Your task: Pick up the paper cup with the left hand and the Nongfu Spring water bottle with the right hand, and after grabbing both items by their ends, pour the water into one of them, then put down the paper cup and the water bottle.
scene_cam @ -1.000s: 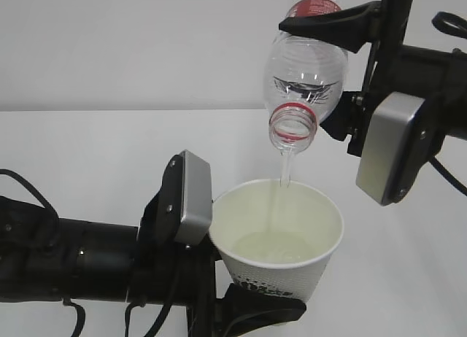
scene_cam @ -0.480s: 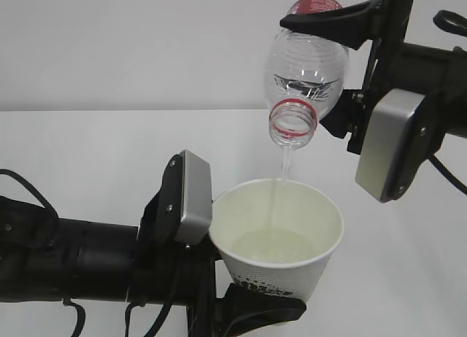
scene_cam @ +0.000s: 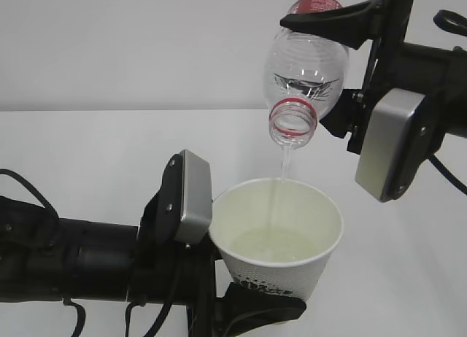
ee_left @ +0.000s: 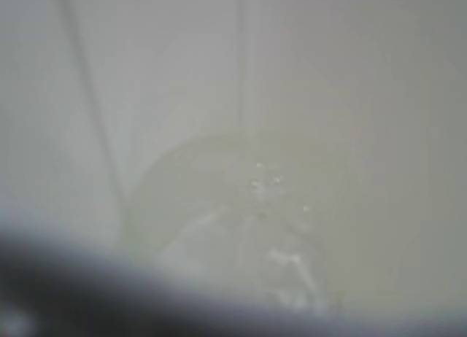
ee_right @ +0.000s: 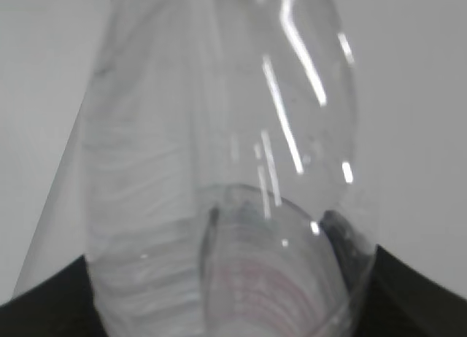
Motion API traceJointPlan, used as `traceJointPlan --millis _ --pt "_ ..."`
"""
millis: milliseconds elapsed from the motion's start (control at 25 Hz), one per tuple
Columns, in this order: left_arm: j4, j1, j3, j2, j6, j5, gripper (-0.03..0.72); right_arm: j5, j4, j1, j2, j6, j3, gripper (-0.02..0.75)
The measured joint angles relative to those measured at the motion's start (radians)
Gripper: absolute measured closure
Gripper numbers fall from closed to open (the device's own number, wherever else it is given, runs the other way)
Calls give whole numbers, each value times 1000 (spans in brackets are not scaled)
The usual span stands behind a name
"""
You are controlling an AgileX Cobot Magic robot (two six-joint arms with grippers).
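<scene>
Above a white surface (scene_cam: pixel 87 155), the right hand (scene_cam: pixel 332 67) clamped the inverted Nongfu Spring water bottle (scene_cam: pixel 305 67); water (scene_cam: pixel 284 165) streamed into the paper cup (scene_cam: pixel 281 238), apparently part-filled, gripped by the left hand (scene_cam: pixel 241 300).

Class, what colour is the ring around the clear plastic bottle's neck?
Red; the neck ring shows best in the exterior view.
</scene>
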Motion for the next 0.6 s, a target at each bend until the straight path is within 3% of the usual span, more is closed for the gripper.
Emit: traceJointPlan --millis 600 --pt "-4 0 0 0 0 0 211 0 0 0 0 0 0 220"
